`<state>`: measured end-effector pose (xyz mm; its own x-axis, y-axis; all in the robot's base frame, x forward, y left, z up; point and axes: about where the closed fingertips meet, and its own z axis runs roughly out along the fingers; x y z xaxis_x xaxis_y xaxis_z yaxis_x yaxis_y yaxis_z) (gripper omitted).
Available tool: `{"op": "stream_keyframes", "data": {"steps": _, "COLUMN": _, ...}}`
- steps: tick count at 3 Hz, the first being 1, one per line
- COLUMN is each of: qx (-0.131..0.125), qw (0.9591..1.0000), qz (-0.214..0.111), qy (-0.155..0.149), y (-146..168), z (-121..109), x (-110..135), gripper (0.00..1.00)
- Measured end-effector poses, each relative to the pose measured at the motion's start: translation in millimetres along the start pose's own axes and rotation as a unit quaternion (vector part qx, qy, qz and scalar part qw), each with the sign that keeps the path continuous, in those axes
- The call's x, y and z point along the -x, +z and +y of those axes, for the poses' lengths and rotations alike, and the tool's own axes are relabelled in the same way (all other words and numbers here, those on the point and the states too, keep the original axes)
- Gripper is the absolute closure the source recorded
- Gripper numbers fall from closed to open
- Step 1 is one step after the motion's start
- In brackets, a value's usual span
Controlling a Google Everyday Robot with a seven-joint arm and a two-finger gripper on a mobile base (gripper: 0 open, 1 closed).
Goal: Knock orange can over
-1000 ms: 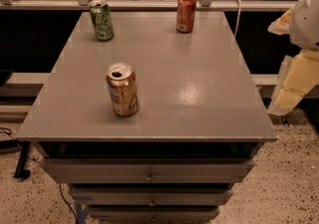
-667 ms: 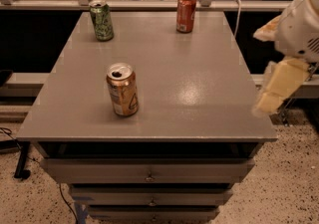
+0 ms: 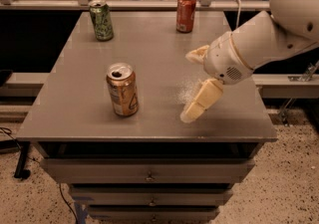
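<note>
Grey cabinet top [image 3: 149, 39] carries three upright cans. Orange can [image 3: 122, 90] stands near the front edge. Gripper [image 3: 190, 86] hangs to the right of the orange can, not touching it, jaws spread apart. Green can [image 3: 101, 20] and red can [image 3: 186, 12] stand well behind the orange can.

1. The table [image 3: 149, 39] fills mid-frame, with drawers [image 3: 149, 170] under it at lower centre.
2. The near can [image 3: 122, 90] stands on the table, left of centre, toward the front.
3. The far-left can [image 3: 101, 20] stands upper left, near the back edge.
4. The far-right can [image 3: 186, 13] stands upper centre, near the back edge.
5. The gripper [image 3: 189, 86] is right of the near can and apart from it; the arm [image 3: 264, 39] enters from the upper right.
</note>
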<state>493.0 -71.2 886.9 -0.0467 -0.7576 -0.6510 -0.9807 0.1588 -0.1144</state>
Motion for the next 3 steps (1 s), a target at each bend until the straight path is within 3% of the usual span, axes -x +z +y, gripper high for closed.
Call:
{"op": "stream_keyframes", "data": {"steps": 1, "qx": 0.031, "qw": 0.9954, "qz": -0.091, "qy": 0.000, "y": 41.2, "z": -4.9, "x": 34.3, "gripper": 0.00}}
{"op": "stream_keyframes", "data": {"steps": 2, "qx": 0.063, "qw": 0.9838, "qz": -0.167, "qy": 0.010, "y": 63.8, "z": 1.9, "x": 61.3, "gripper": 0.00}}
{"op": "stream_keyframes", "data": {"steps": 3, "qx": 0.098, "qw": 0.9686, "qz": -0.228, "qy": 0.021, "y": 81.9, "z": 18.6, "x": 82.8, "gripper": 0.00}}
